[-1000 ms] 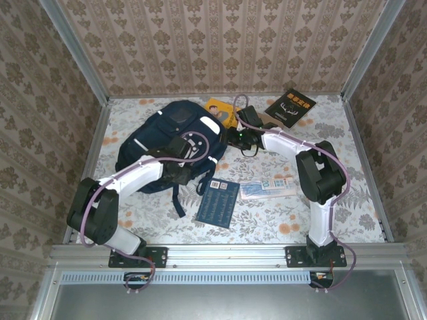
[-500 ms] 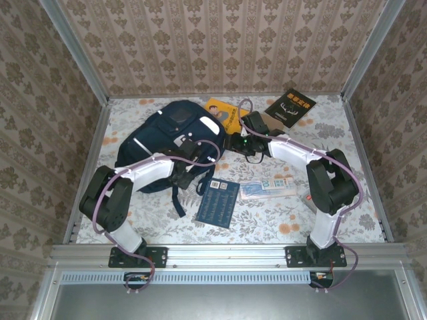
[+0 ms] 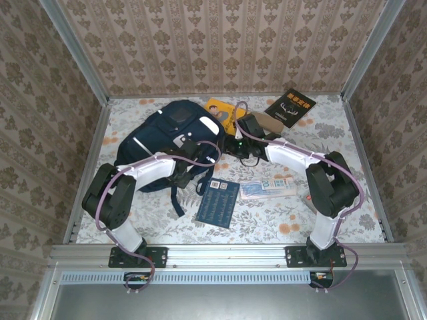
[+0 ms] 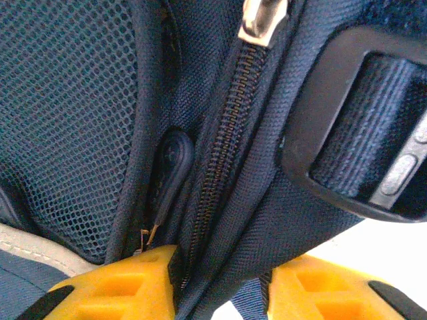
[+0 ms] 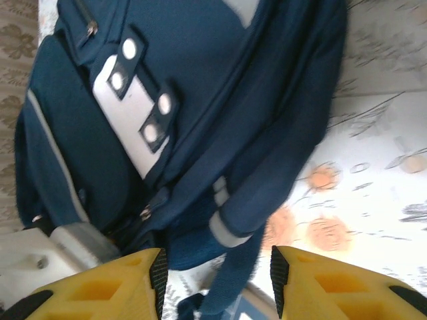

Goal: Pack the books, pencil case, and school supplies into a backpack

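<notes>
My left claw (image 4: 220, 290) stands narrow astride the zipper seam (image 4: 223, 153) of the backpack (image 3: 163, 123), which lies far left on the surface (image 3: 287, 223). Whether I truly bite the fabric I cannot tell. My right claw (image 5: 217, 270) is half open and holds nothing, at the bag's right edge over a loose strap (image 5: 220, 303). The risk, I judge, is pinching cloth instead of the pull (image 4: 263, 17); a tug would then drag the whole bag against the yellow book (image 3: 220, 109). The surface is floral-printed, with the navy book (image 3: 217, 202) and clear blue pack (image 3: 267, 189) lying nearer. Patterned wallpaper (image 3: 220, 40) closes three sides.
</notes>
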Robot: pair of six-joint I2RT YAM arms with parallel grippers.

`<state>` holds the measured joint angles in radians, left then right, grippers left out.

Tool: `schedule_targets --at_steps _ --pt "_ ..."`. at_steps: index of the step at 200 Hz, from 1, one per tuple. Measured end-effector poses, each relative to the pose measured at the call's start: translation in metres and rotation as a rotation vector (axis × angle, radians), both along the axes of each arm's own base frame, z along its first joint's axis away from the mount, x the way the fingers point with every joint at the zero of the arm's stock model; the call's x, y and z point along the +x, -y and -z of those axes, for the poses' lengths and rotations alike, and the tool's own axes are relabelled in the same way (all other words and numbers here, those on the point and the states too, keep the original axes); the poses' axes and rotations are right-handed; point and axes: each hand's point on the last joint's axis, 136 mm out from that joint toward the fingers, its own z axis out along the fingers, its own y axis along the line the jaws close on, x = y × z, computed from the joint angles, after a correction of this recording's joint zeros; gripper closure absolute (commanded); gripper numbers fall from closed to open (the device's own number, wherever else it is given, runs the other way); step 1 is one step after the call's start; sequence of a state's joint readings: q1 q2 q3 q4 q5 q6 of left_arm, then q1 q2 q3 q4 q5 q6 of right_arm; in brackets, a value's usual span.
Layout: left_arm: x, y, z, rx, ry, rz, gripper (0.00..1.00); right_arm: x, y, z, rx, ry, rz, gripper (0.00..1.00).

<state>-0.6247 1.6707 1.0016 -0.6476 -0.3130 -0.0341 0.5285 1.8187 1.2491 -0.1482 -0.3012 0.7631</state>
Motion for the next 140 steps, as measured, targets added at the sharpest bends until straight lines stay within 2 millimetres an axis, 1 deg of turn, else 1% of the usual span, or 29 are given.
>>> schedule_targets --at_steps 13,27,39,44,64,84,101,113,125,129,140 --pt "-0.001 0.001 -0.002 -0.01 0.004 -0.014 0.54 -0.004 -0.012 0.009 0.015 -0.03 -0.006 0.52" --pt "0.0 0.003 -0.007 -0.034 0.021 -0.041 0.53 -0.009 -0.022 0.024 0.027 -0.078 -0.004 0.52" --pt "0.0 0.004 -0.016 -0.068 0.047 -0.069 0.53 -0.014 -0.029 0.041 0.025 -0.127 0.002 0.52" --pt "0.0 0.005 -0.02 -0.081 0.058 -0.079 0.53 -0.016 -0.031 0.048 0.023 -0.147 0.008 0.5" --pt "-0.001 0.006 -0.036 -0.14 0.109 -0.12 0.53 -0.022 -0.036 0.069 0.02 -0.208 0.031 0.49" --pt "-0.005 0.01 -0.047 -0.184 0.145 -0.144 0.52 -0.02 -0.042 0.081 0.04 -0.239 0.056 0.5" --pt "-0.011 0.011 -0.05 -0.209 0.158 -0.161 0.52 -0.016 -0.048 0.083 0.073 -0.256 0.072 0.51" --pt "-0.017 0.011 -0.05 -0.219 0.163 -0.174 0.53 -0.01 -0.054 0.081 0.104 -0.253 0.079 0.56" --pt "-0.022 0.01 -0.05 -0.231 0.169 -0.188 0.53 -0.005 -0.061 0.079 0.132 -0.25 0.076 0.59" --pt "-0.024 0.01 -0.05 -0.235 0.171 -0.192 0.53 -0.004 -0.062 0.079 0.139 -0.251 0.079 0.62" --pt "-0.028 0.01 -0.05 -0.252 0.181 -0.207 0.53 -0.002 -0.066 0.079 0.157 -0.254 0.08 0.77"
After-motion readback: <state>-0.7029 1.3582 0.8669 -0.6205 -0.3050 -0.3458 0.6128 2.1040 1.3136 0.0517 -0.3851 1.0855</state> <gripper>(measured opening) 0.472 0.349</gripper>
